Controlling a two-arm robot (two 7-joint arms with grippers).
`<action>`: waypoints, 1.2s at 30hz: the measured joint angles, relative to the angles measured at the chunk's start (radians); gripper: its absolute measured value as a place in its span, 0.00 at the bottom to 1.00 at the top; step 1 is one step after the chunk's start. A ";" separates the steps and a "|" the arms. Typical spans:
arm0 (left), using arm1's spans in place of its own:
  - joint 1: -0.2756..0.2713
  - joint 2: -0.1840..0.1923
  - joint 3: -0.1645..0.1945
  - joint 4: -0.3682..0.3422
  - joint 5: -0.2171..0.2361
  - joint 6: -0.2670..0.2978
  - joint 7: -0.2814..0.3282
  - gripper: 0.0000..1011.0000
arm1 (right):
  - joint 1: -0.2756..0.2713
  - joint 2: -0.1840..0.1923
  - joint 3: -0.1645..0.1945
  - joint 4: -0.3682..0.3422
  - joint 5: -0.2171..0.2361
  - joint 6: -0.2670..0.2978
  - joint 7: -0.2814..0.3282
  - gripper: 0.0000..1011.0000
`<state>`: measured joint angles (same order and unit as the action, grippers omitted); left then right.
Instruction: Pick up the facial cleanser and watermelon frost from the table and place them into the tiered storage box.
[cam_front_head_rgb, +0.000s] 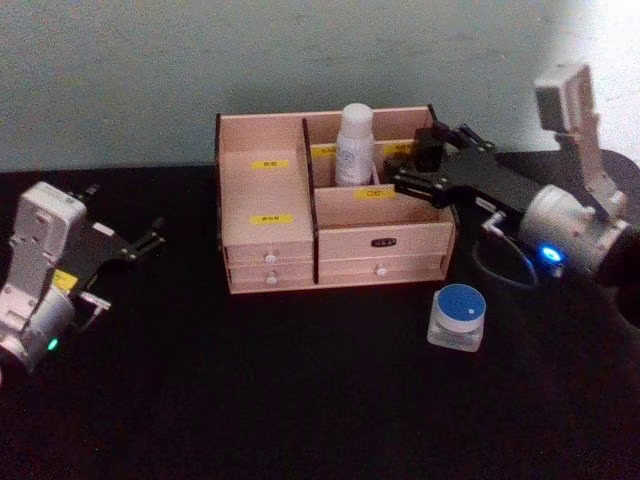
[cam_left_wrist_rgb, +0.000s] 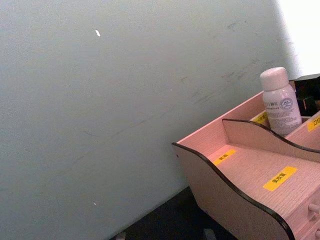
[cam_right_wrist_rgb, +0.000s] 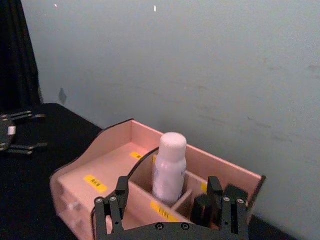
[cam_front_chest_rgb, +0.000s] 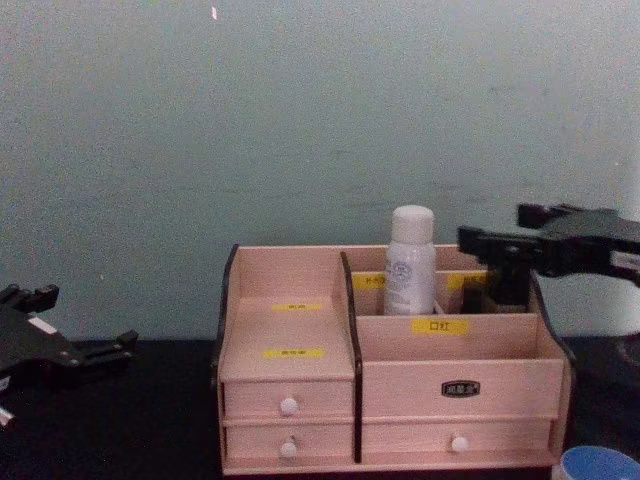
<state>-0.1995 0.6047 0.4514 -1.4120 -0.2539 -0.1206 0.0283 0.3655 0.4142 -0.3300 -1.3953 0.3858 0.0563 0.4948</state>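
Nearest to us, a small round pale jar with a blue lid (cam_front_head_rgb: 457, 315) sits on the black table (cam_front_head_rgb: 300, 400). It is below the right claw (cam_front_head_rgb: 415, 162) and on our side of it, just in front of the box. We think this jar is the one thing not yet put away. It looks small, light, hard and smooth, so it may slip. It is short and wide, so we think the best hold is from above. One finger goes on each side of the round wall under the lid, with a gentle squeeze.

The left claw (cam_front_head_rgb: 125, 265) rests far off to the left by the table, fingers spread, holding nothing.

Farther back stands the light wooden tiered storage box (cam_front_head_rgb: 245, 190) with black edges, yellow labels and white-knobbed drawers. The right claw hangs over its back right pocket, fingers spread wide with nothing between them.

Just left of that claw, in the next back pocket, a tall white plastic bottle with a rounded cap (cam_front_head_rgb: 355, 145) stands upright, apart from the fingers. It looks light and stiff, but tall, so a bump could tip it. We cannot tell which thing is the cleanser and which the frost.
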 joint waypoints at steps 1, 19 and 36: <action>0.000 0.000 0.000 0.000 0.000 0.000 0.000 0.99 | -0.029 0.018 0.010 -0.034 0.012 0.006 -0.002 0.99; 0.000 0.000 0.000 0.000 0.000 0.000 0.000 0.99 | -0.325 0.239 0.090 -0.303 0.125 0.054 0.002 0.99; 0.000 0.000 0.000 0.000 0.000 0.000 0.000 0.99 | -0.405 0.303 0.075 -0.302 0.145 0.104 -0.024 0.99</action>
<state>-0.1995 0.6047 0.4514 -1.4120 -0.2538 -0.1205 0.0283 -0.0394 0.7167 -0.2546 -1.6976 0.5309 0.1605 0.4707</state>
